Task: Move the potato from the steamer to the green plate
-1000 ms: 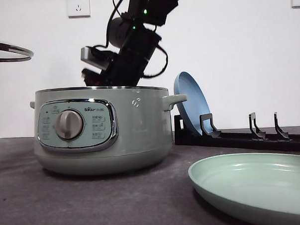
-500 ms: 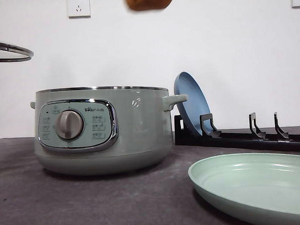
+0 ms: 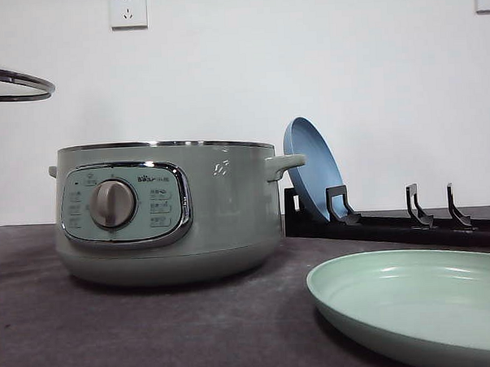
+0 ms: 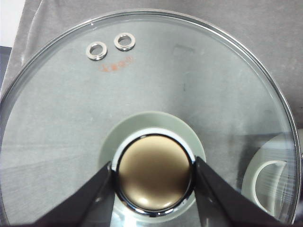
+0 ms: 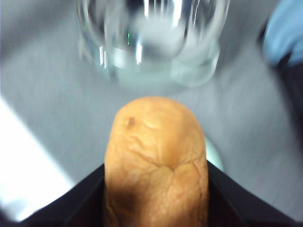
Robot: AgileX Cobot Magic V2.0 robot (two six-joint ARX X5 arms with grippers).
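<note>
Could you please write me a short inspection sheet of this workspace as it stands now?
Surface: dark grey table.
Job's things: potato held in the right gripper; steamer open, lid off; green plate bare, front right.
Clutter: blue plate leaning in black rack.
Grippers: left gripper shut on the knob of the glass lid; right shut on potato.
Cables: nothing seen.
Surroundings: white wall, socket.

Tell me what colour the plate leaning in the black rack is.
Blue: the plate stands on edge in the rack, seen best in the front view.
</note>
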